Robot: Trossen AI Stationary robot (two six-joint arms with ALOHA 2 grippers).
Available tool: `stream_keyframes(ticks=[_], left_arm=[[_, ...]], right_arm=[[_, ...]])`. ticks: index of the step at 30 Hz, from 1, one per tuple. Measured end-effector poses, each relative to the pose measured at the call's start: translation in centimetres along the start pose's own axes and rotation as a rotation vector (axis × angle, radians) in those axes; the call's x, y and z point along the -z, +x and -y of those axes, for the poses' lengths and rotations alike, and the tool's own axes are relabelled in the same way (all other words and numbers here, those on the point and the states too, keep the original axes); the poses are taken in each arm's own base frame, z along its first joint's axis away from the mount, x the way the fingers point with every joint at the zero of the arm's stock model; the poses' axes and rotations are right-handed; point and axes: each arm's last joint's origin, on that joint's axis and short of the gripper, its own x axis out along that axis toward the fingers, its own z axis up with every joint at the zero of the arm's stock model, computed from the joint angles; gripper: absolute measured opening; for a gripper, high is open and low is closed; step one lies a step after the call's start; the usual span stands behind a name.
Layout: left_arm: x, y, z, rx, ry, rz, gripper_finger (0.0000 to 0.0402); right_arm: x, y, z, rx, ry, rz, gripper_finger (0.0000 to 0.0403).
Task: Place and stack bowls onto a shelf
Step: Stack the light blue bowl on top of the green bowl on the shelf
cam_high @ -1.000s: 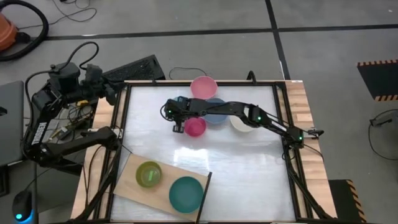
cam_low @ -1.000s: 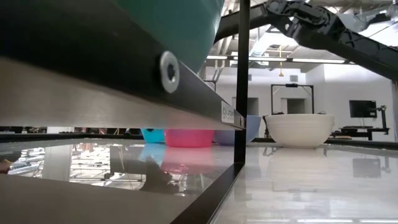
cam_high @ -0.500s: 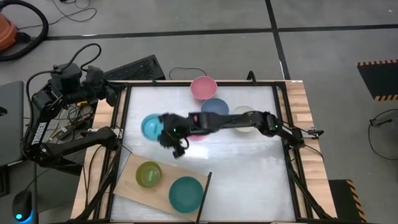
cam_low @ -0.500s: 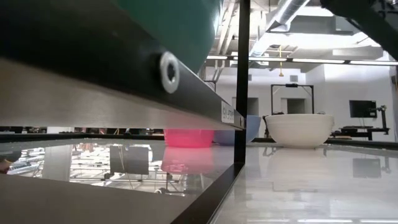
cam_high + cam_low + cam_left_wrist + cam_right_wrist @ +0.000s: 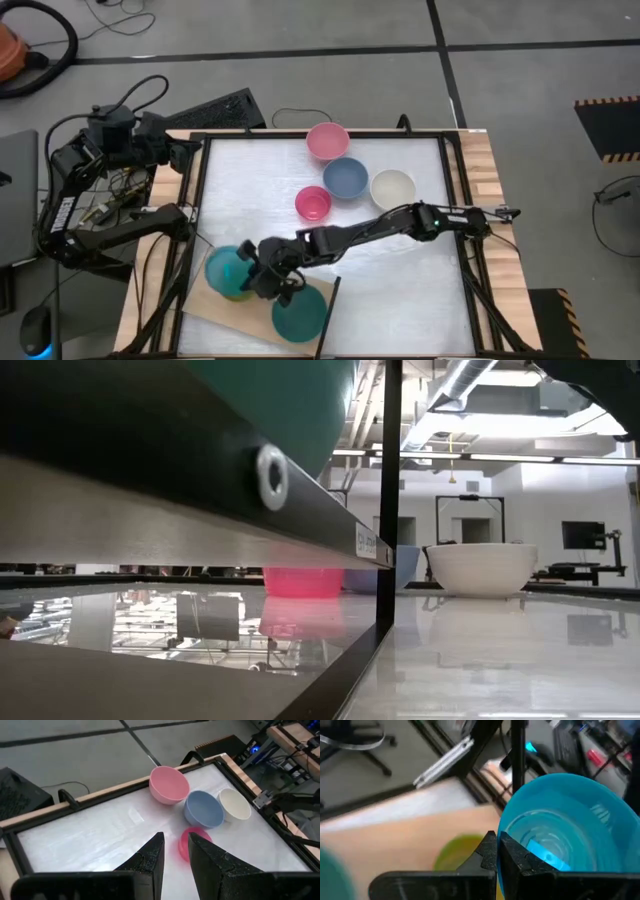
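My right gripper [image 5: 262, 280] reaches across the table to the light-wood shelf [image 5: 205, 308] at the near left and is shut on the cyan bowl [image 5: 226, 270]. The bowl hangs over the lime green bowl [image 5: 462, 851], which stands on the shelf beside the larger teal bowl [image 5: 298, 312]. The light pink [image 5: 327, 140], slate blue [image 5: 345, 177], cream [image 5: 392, 188] and magenta [image 5: 313, 203] bowls stand on the tabletop. My left gripper [image 5: 175, 851] waits off the table's far left corner, slightly open and empty. The red-orange bowl is out of view. My right gripper pinches the cyan bowl's rim [image 5: 504, 836], on the side toward the gripper, one finger inside the bowl and one outside. The fingers come from the table's right. The bowl is open side up, above the lime green bowl; I cannot tell whether the two touch.
The black table frame [image 5: 196, 200] runs round the white top. One black post [image 5: 390, 490] rises by the shelf's right end. The low view shows the shelf's dark edge [image 5: 150, 480] with the teal bowl [image 5: 290, 400] above it, and the magenta [image 5: 300, 581] and cream [image 5: 482, 568] bowls beyond.
My right gripper has carried the cyan bowl from beside the bowls at the table's middle toward the near left corner. The bowl has been lifted off the tabletop and now hangs over the lime green bowl on the shelf. The other bowls have stayed put.
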Motion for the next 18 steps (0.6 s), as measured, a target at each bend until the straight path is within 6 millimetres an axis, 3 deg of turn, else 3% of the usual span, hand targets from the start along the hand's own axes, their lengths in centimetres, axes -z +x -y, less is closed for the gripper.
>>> stream_keyframes(ticks=[4,10,18], left_arm=[[0.1,0.0,0.0,-0.003,-0.002,-0.008,0.0071],[0.3,0.0,-0.1,-0.01,-0.006,-0.028,0.0071],[0.3,0.0,-0.1,-0.009,-0.011,-0.027,0.0071]], right_arm=[[0.5,1.2,-1.5,-0.027,0.061,-0.025,0.0023],[0.8,1.4,-2.4,-0.064,0.112,-0.086,0.0023],[1.8,1.1,-1.6,-0.06,0.206,-0.122,0.0023]])
